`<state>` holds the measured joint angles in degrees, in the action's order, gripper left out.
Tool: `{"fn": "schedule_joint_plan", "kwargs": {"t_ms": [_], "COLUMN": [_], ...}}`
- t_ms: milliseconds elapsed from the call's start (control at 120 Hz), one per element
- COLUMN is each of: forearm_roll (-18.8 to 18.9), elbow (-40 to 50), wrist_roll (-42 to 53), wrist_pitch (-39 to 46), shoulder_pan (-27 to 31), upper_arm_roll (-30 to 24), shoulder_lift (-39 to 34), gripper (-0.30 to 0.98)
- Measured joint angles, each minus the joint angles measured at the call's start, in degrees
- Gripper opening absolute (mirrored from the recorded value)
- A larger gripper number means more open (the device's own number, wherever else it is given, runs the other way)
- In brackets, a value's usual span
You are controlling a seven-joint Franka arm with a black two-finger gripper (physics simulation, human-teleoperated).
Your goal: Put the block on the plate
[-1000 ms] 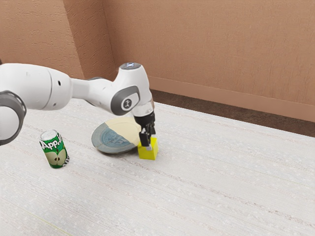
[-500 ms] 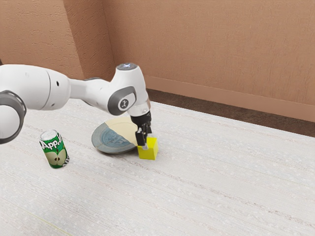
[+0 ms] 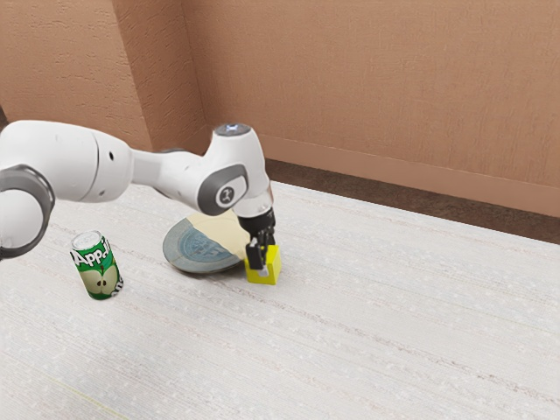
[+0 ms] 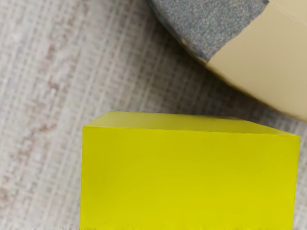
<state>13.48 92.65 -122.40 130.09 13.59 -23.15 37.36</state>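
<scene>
On the worktop (image 3: 367, 341), the yellow block (image 3: 270, 275) sat near the plate (image 3: 196, 249), at its four o'clock in the exterior view; the gripper (image 3: 265, 259) was down at it, presumably for grasping, whether clamped I couldn't tell.

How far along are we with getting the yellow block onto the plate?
Reaching looks done: my hand is down at the yellow block. In progress, it seems: the grasp; I can't tell if it's secure. The block sits on the table beside the plate, so lifting, carrying and releasing it there remain.
</scene>
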Motion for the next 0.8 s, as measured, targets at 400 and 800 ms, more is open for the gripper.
{"fn": "schedule_joint_plan", "kwargs": {"t_ms": [400, 800], "forearm_roll": [0.63, 0.92], "elbow": [-2.95, -1.57], "wrist_roll": [0.5, 1.8], "wrist_pitch": [-0.48, 0.06], "shoulder_pan": [0.39, 3.32], "upper_arm_roll": [-0.92, -2.79], "shoulder_lift": [2.69, 2.94], "gripper": [0.69, 0.69]}}
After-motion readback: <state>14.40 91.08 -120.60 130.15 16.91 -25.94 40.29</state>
